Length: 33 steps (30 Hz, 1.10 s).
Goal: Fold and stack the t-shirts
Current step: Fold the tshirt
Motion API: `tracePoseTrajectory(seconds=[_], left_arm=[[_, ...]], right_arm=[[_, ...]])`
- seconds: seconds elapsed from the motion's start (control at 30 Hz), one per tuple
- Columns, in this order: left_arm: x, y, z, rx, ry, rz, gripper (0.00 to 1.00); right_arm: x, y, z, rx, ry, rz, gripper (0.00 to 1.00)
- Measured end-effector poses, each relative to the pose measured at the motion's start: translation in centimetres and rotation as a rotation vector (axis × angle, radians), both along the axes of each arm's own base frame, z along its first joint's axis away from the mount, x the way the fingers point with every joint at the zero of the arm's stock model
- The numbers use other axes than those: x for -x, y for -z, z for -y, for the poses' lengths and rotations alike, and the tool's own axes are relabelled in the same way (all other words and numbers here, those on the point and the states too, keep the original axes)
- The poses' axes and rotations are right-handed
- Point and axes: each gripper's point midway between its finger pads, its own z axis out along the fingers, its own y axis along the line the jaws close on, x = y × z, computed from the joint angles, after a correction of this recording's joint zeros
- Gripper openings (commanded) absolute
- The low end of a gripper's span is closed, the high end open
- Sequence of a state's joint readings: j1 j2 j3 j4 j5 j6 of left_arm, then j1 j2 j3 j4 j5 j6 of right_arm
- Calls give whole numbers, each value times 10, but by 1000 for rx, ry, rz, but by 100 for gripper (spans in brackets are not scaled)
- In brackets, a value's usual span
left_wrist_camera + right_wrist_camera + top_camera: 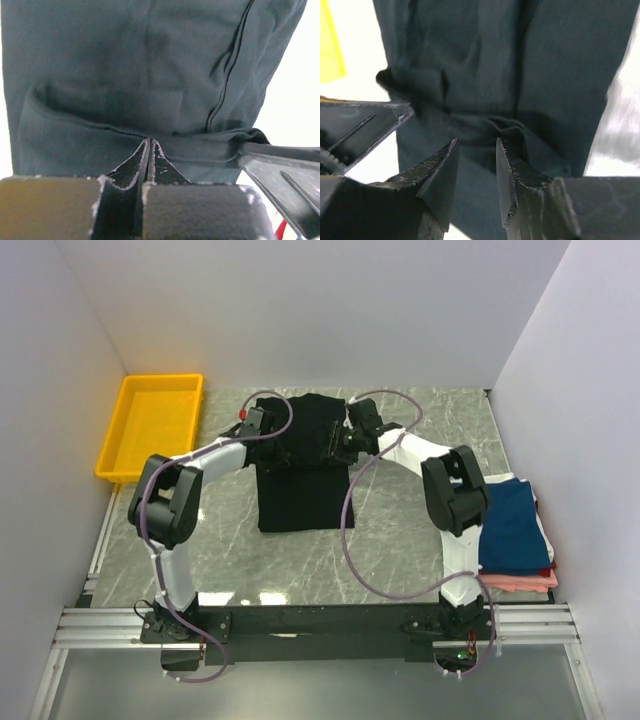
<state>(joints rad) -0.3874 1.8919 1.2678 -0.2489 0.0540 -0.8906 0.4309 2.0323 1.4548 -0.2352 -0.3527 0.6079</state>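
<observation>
Nearest you, the 2 arm bases sit on the near side of the black t-shirt (pixel 300 495). It lies on the table (pixel 400 540) as a narrow lengthwise panel, with its near hem flat and square.

To the right of the black t-shirt, and well apart from it, sits the stack of folded tees. The navy t-shirt (pixel 512 525) is on top and the pink t-shirt (pixel 520 582) shows at the bottom edge.

Further out, both arms reach the middle of the black t-shirt, where the cloth is bunched and is about as wide as the near half.
- **Left gripper (pixel 150 142):** at the left side near mid-length, fingers pressed together with a hem fold caught at their tips, so it is pinching the cloth.
- **Right gripper (pixel 476 141):** at the right side near mid-length, fingers apart with a clear gap. The cloth lies just beyond the tips and nothing is held.

Past the far-left corner of the black t-shirt, well apart, is the yellow tray (pixel 110 430).

Step in hand, as I judge it, is the crosswise fold, bringing the far end toward the near hem. The lengthwise folds look done.

The next move calls for:
1. Close your right gripper on the fold at the right side near mid-length, taking the same layers as the left.
2. Lift both sides evenly.
3. Carry them level toward the near hem.

A lift from 1 side only would likely twist the panel. Moving it onto the stack comes after that.
</observation>
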Motion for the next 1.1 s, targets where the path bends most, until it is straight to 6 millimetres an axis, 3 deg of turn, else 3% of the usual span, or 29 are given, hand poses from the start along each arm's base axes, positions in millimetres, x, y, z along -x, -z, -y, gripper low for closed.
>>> tracePoseTrajectory(seconds=[0.17,0.4,0.6,0.7,0.83,0.97,1.1], left_arm=[[-25,9,-1,-10,4,2,1],[-40,32,-20,-8,-23,-41,1],[-41,32,-21,-2,-21,-39,1],[-42,32,-20,-3,-18,-38,1],[-42,29,-20,-8,-1,-35,1],[-44,26,-19,-9,4,-30,1],[-46,21,-18,-7,8,-20,1]], right_arm=[[-28,20,5,20,23,-29,41],[-50,40,33,28,84,-70,41],[-56,38,50,27,116,-77,41],[-56,27,51,25,120,-63,41],[-52,-15,44,-6,111,9,41],[-43,-54,15,-44,54,98,40],[-25,-50,-23,-57,-28,100,39]])
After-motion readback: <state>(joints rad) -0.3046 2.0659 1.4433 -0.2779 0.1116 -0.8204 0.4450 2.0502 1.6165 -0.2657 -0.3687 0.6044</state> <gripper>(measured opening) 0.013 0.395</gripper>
